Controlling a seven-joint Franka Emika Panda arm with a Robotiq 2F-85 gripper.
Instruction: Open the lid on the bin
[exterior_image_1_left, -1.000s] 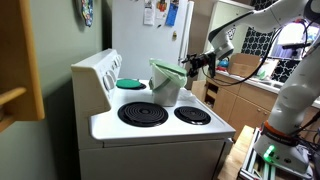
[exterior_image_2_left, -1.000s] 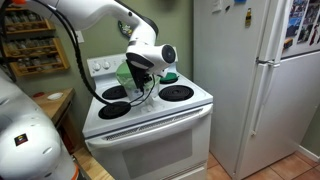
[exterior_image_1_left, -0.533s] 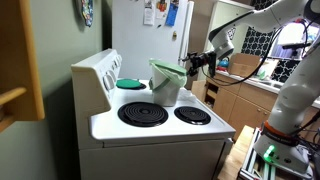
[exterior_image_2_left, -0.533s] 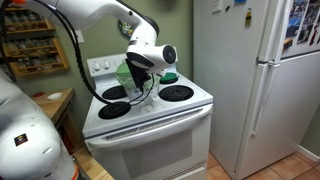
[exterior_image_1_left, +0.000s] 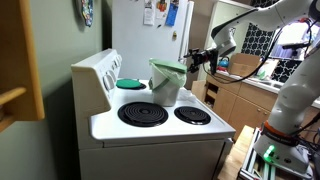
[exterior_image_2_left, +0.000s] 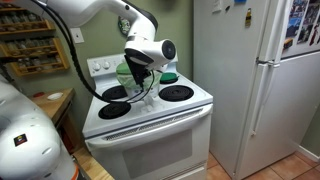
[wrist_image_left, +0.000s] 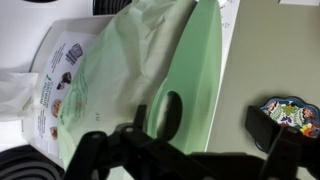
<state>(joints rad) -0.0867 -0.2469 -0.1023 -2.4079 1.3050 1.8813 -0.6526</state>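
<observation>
Bin (exterior_image_1_left: 170, 92): on stove (exterior_image_1_left: 108, 124); contents not visible.
Lid (exterior_image_1_left: 168, 67): tilted, just beside gripper (exterior_image_1_left: 194, 60).
Jaws: wide apart.

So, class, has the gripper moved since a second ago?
Yes. The gripper has risen a little, judged against the stove's control panel.

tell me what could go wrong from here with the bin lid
The bin stands free on the stove, apparently with nothing holding it down. A pull from the gripper on the lid may tip or drag it. The lid is also thin, so the grip could slip off its edge.
</observation>
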